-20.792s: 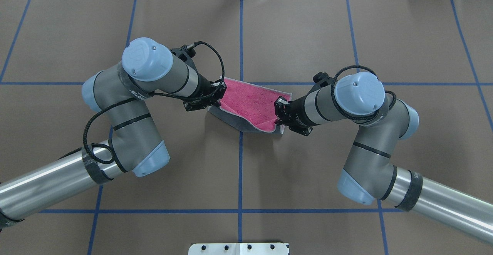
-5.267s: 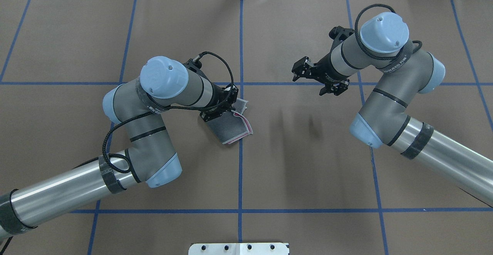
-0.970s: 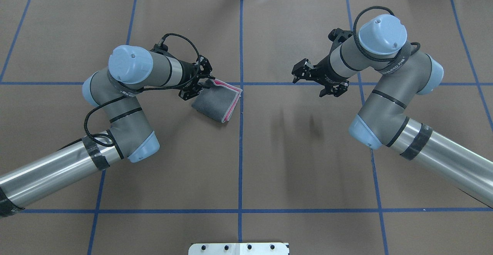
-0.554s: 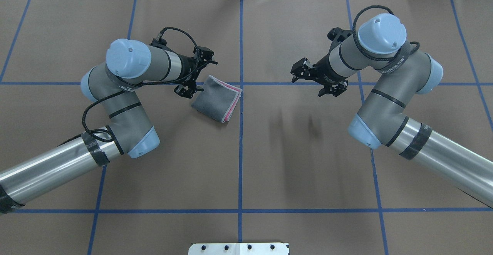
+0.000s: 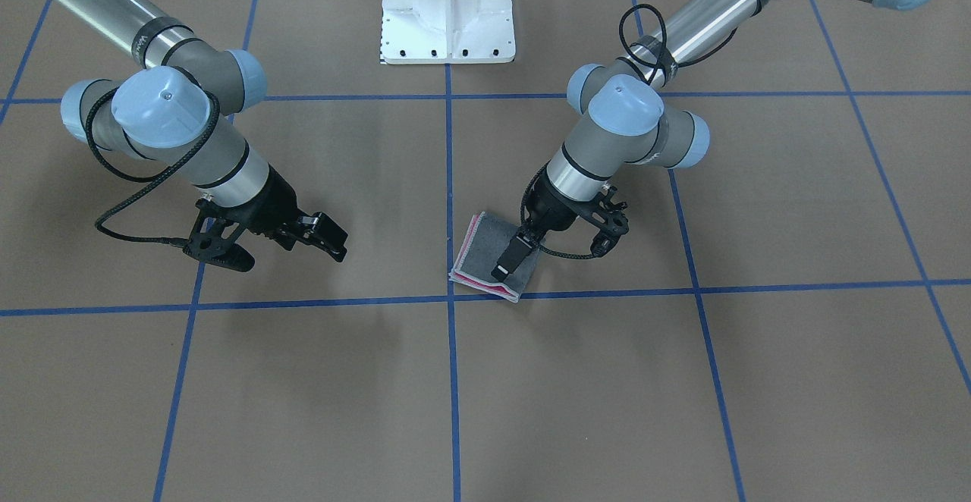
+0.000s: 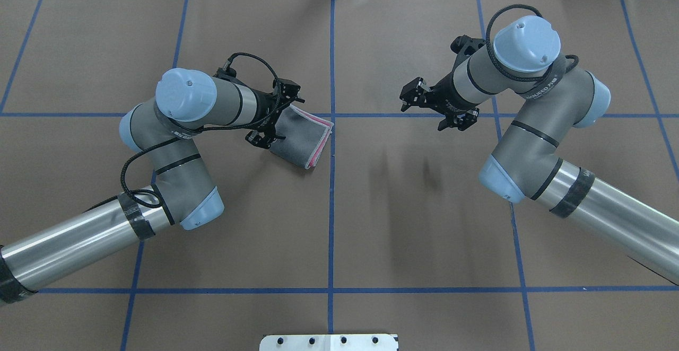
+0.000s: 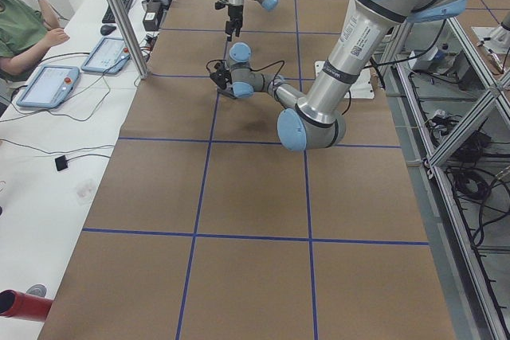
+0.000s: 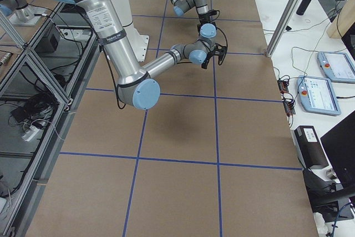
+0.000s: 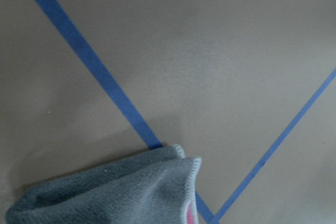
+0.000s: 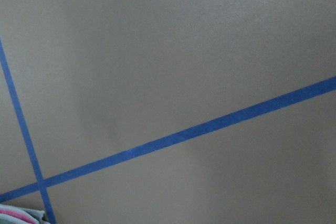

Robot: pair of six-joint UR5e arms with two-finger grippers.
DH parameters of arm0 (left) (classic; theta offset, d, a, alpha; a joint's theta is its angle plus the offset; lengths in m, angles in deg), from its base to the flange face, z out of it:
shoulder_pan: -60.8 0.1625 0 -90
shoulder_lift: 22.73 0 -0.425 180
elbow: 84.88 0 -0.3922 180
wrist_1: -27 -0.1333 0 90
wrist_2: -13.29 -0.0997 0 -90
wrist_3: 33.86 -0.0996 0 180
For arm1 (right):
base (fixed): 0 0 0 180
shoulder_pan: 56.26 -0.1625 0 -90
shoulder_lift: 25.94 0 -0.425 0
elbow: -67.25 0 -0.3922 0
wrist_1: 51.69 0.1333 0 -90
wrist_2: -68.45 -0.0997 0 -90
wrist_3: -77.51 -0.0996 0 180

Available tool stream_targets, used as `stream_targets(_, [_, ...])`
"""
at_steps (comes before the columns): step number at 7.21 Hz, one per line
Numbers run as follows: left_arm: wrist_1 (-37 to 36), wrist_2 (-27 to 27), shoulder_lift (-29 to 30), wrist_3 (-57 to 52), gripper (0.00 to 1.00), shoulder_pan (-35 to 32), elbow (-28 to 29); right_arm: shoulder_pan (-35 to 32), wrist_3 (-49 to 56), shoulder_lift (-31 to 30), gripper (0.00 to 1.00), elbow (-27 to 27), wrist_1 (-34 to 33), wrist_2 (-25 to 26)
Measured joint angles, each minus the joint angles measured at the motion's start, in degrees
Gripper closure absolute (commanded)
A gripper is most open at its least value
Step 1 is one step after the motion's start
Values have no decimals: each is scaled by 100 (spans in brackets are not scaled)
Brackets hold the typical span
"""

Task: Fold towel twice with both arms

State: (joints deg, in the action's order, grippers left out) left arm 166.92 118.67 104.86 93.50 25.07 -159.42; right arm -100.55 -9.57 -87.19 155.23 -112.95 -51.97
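Observation:
The towel (image 6: 303, 138) lies folded small on the table, dark grey face up, with pink layers and pale border showing along its right edge. It sits just left of the centre tape line, and also shows in the front view (image 5: 485, 248) and the left wrist view (image 9: 115, 192). My left gripper (image 6: 276, 113) is open and hangs over the towel's left edge, one finger (image 5: 507, 262) above the cloth; I cannot tell whether it touches. My right gripper (image 6: 434, 106) is open and empty, raised above bare table well to the right of the towel.
The brown table mat carries a blue tape grid (image 6: 332, 208). The white pedestal (image 5: 447, 9) stands at the robot's side. Tablets and cables (image 7: 48, 85) lie on a side bench beyond the mat's far edge, next to a seated person.
The towel went from one fold held by both grippers to a small grey square. In the last second my left gripper let go, drew back left, then returned over its left edge. The right arm had earlier let go and moved away to the right.

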Motion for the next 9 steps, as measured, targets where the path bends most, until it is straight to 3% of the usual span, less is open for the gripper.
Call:
stream_targets(4, [0, 12, -19, -57, 0, 33, 92, -107, 1, 62, 0, 36, -8, -28])
stream_targets(9, [-65, 691, 13, -63, 0, -352, -285, -654, 173, 120, 0, 56, -84, -521])
